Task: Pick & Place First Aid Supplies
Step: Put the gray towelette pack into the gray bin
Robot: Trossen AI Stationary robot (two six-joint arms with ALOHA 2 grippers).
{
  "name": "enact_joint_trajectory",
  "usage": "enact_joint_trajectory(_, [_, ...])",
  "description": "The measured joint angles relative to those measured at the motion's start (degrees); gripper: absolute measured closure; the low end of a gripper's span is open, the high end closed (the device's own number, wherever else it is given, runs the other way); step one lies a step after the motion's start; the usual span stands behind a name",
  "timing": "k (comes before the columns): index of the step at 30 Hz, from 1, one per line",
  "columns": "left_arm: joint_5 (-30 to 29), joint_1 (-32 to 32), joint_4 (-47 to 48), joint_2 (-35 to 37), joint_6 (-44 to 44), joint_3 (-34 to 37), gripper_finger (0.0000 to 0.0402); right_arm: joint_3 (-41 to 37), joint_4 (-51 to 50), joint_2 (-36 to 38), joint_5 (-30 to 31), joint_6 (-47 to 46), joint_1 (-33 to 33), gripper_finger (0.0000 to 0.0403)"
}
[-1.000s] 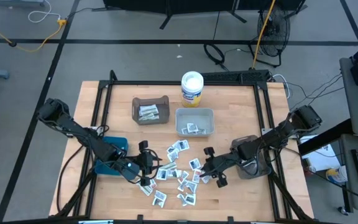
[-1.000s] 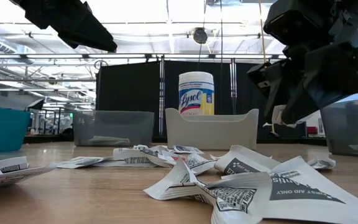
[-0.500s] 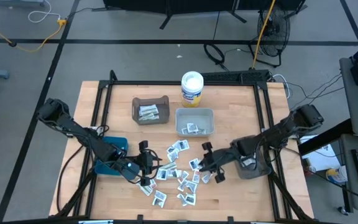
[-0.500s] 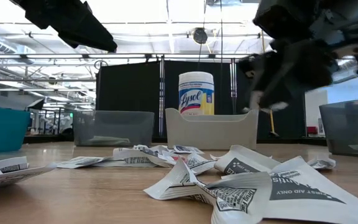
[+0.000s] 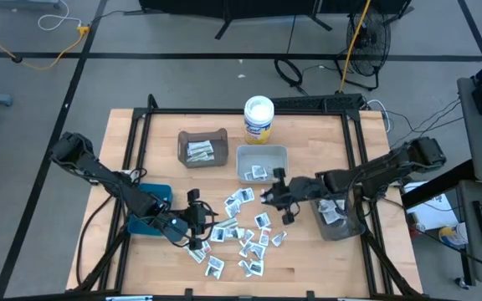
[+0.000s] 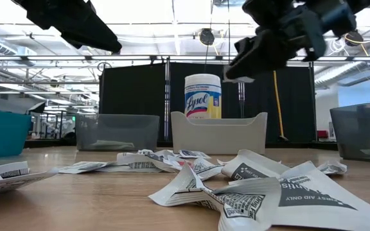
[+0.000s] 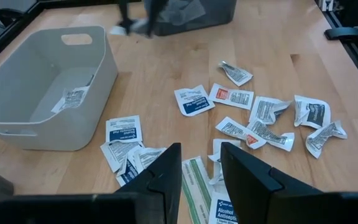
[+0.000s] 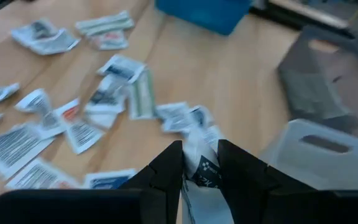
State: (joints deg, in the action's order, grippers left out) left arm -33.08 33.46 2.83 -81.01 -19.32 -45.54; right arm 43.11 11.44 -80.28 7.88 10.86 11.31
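The right gripper is held above the table, just beside the near edge of the white bin, with the scattered packets lying below and behind it, toward the front edge of the table. A packet is clamped between its two fingers, as seen in the right wrist view, where the white paper with dark print fills the narrow gap between them. In the low view this gripper is seen raised well above the table, over the white bin.

The left gripper is held raised above the left end of the packet pile, close to the teal bin. Its fingers are seen in the left wrist view standing a little apart, with packets on the table showing between them; several packets lie on the wood ahead of them, and one packet rests inside the white bin off to one side.

Beyond the right gripper, a few packets lie in the white bin, and more lie in the brown bin beside it. A grey bin with packets inside sits beneath the right arm. A round tub stands behind the white bin.
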Motion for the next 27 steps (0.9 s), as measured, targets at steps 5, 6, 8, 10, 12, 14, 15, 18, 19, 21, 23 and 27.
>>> enact_joint_trajectory(5, [0.0,0.0,0.0,0.0,0.2,0.0,0.0284,0.0,1.3,0.5,2.6,2.1,-4.6,0.0309])
enact_joint_trajectory(6, [0.0,0.0,0.0,0.0,0.2,0.0,0.0284,0.0,1.4,0.5,2.9,2.3,-5.8,0.0309])
enact_joint_trajectory(8, [0.0,0.0,0.0,0.0,0.2,0.0,0.0284,0.0,1.9,0.5,2.6,1.9,-8.3,0.0309])
enact_joint_trajectory(10, [-0.3,0.0,0.0,0.0,0.2,0.0,0.0284,0.0,2.4,0.5,2.7,0.9,-10.4,0.0309])
enact_joint_trajectory(12, [-0.6,-0.1,0.0,0.0,0.2,0.0,0.0284,0.0,2.6,0.5,2.7,0.0,-12.2,0.0309])
enact_joint_trajectory(14, [-0.6,-0.1,-0.1,0.0,0.2,0.0,0.0284,0.0,3.1,0.5,2.6,-0.8,-13.8,0.0309])
enact_joint_trajectory(15, [-0.6,-0.1,-0.1,0.0,0.4,0.0,0.0284,0.0,3.2,0.5,2.6,-1.2,-14.5,0.0309])
enact_joint_trajectory(18, [-1.1,-0.1,-0.1,0.0,0.7,0.0,0.0284,0.0,2.8,0.5,2.6,-2.7,-16.4,0.0309])
enact_joint_trajectory(19, [-1.2,-0.1,-0.1,0.0,0.7,0.0,0.0284,0.0,2.7,0.5,2.6,-3.3,-16.9,0.0309])
enact_joint_trajectory(21, [-1.6,-0.1,-0.1,0.0,0.7,0.0,0.0284,0.0,2.5,0.5,2.6,-4.1,-17.6,0.0309])
enact_joint_trajectory(23, [-1.6,-0.1,-0.1,0.0,0.7,0.0,0.0284,0.0,2.4,0.5,2.6,-4.2,-17.9,0.0309])
enact_joint_trajectory(27, [-1.6,-0.1,-0.1,0.0,0.7,0.0,0.0284,0.0,2.4,0.5,2.6,-4.2,-18.0,0.0309])
